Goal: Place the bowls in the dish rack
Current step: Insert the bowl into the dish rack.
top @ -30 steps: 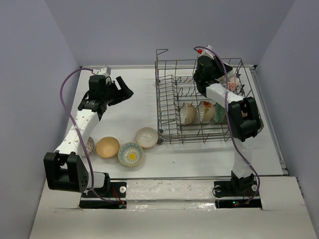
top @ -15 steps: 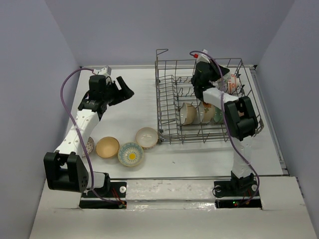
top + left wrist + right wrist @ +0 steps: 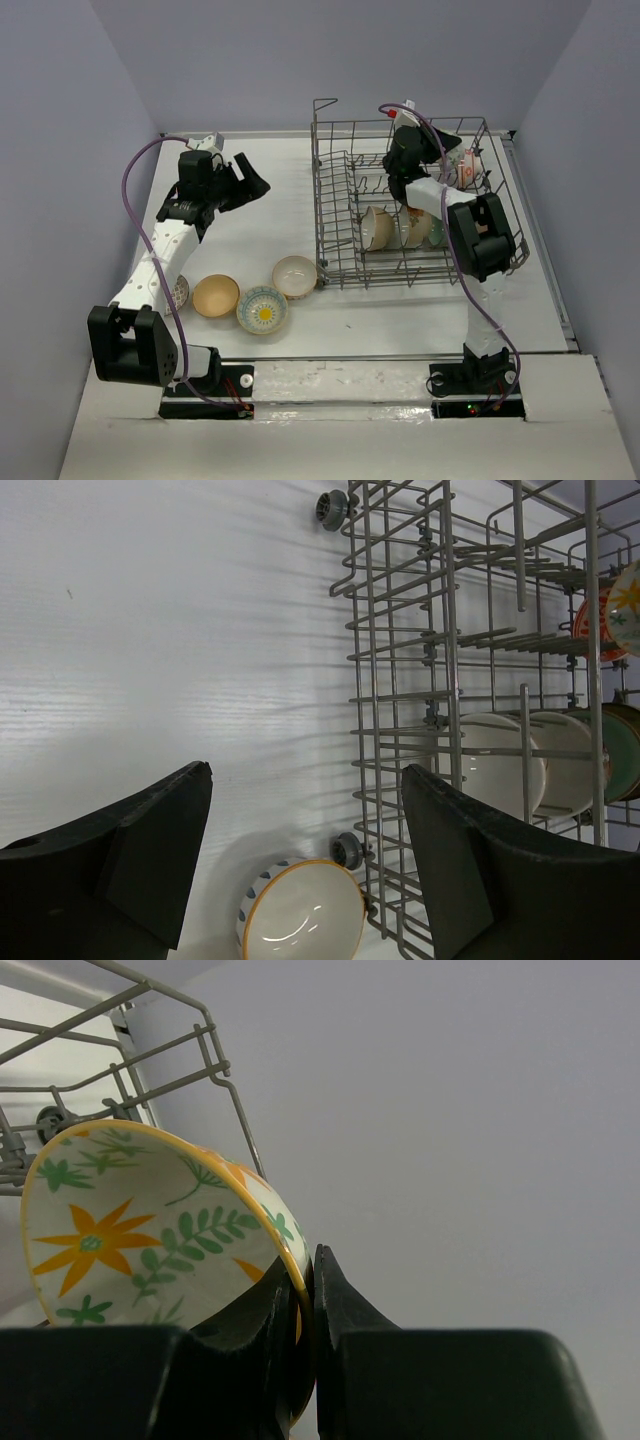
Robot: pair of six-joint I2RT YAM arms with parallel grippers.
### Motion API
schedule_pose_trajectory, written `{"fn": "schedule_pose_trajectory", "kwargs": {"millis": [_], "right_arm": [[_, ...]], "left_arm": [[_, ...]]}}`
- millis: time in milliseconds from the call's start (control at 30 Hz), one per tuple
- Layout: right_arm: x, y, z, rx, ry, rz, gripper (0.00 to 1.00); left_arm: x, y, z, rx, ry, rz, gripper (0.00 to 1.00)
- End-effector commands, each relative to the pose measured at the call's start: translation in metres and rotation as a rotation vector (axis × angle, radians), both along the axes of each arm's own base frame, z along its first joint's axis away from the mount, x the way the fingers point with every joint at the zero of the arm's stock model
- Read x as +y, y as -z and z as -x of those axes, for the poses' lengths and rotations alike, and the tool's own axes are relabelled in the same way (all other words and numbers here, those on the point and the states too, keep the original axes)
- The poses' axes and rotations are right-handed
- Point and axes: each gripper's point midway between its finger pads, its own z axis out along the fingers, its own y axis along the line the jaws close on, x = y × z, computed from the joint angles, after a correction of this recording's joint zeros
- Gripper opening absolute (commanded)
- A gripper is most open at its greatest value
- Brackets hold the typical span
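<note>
The grey wire dish rack (image 3: 331, 205) stands at the back right, with three bowls on edge between its tines: two cream ones (image 3: 376, 228) and a teal one (image 3: 440, 228). Above the rack's far right part, my right gripper (image 3: 457, 166) is shut on the rim of a cream floral bowl (image 3: 130, 1230), pinched between its fingers (image 3: 312, 1280). My left gripper (image 3: 250, 181) hangs open and empty over bare table left of the rack (image 3: 400, 680). Below it lies a white orange-rimmed bowl (image 3: 300, 912) against the rack's corner.
On the table by the left arm lie a tan bowl (image 3: 216, 296), a blue-rimmed bowl with a yellow centre (image 3: 262, 309) and the white bowl (image 3: 295, 276). A small bowl (image 3: 180, 292) is partly hidden behind the left arm. A red-orange bowl (image 3: 590, 630) sits deep in the rack.
My right wrist has barely moved over the rack with the floral bowl still gripped. The left arm has not moved.
</note>
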Motion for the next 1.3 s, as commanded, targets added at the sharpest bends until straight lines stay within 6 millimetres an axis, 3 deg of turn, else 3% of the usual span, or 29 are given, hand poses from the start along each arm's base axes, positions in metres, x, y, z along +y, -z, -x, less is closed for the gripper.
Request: {"fn": "schedule_pose_trajectory", "kwargs": {"millis": [0, 233, 833, 1067, 1267], "right_arm": [[-0.013, 0.002, 0.009, -0.028, 0.071, -0.014, 0.01], [-0.013, -0.014, 0.008, -0.059, 0.061, -0.002, 0.01], [-0.018, -0.02, 0.011, -0.05, 0.047, 0.011, 0.01], [-0.017, 0.003, 0.006, -0.01, 0.055, 0.009, 0.01], [-0.016, 0.009, 0.003, -0.008, 0.083, 0.004, 0.01]], "left_arm": [[-0.001, -0.008, -0.002, -0.031, 0.012, 0.016, 0.85], [-0.001, -0.005, -0.002, -0.025, 0.011, 0.016, 0.85], [-0.002, -0.004, -0.003, -0.019, 0.012, 0.017, 0.86], [-0.002, -0.003, -0.002, -0.018, 0.018, 0.019, 0.86], [-0.002, -0.004, -0.002, -0.019, 0.016, 0.019, 0.86]]}}
